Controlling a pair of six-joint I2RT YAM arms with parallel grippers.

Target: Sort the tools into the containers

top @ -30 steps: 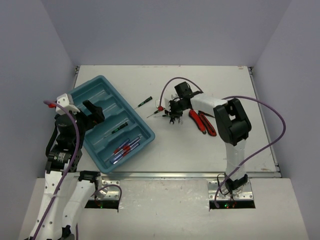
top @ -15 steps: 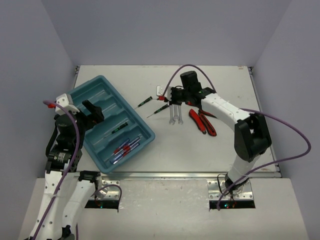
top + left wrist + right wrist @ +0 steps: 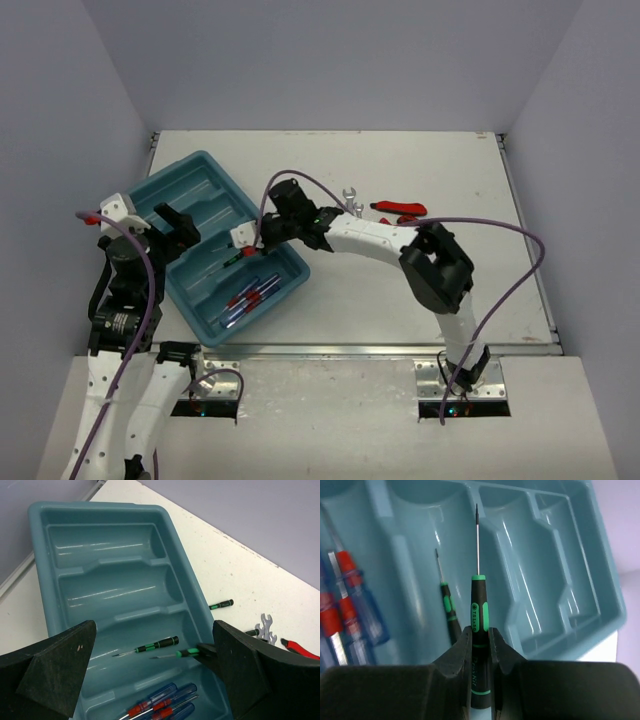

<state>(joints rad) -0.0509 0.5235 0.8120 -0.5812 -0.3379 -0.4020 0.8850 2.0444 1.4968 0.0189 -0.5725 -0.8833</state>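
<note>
The teal tray [image 3: 200, 190] lies at the table's left. My right gripper [image 3: 250, 242] reaches over its near compartments, shut on a thin black-and-green screwdriver [image 3: 479, 611] whose tip points along a compartment. A second such screwdriver [image 3: 449, 611] lies in that compartment [image 3: 156, 644]. Blue-and-red screwdrivers [image 3: 246, 299] fill the nearest compartment [image 3: 344, 611]. My left gripper [image 3: 175, 222] hovers open at the tray's left rim [image 3: 152, 666], with nothing between its fingers. Silver wrenches [image 3: 350, 198] and red pliers [image 3: 398, 210] lie on the table.
Two more black-and-green screwdrivers lie on the table right of the tray, one [image 3: 221, 604] close to its rim and one [image 3: 252, 631] beside the wrenches [image 3: 265, 625]. The right forearm [image 3: 360, 235] stretches across the table's middle.
My right arm has swung left from the table's middle to above the tray, carrying the thin screwdriver. The pliers and wrenches now show their far parts, while the arm hides their near parts. The left gripper stays open.
</note>
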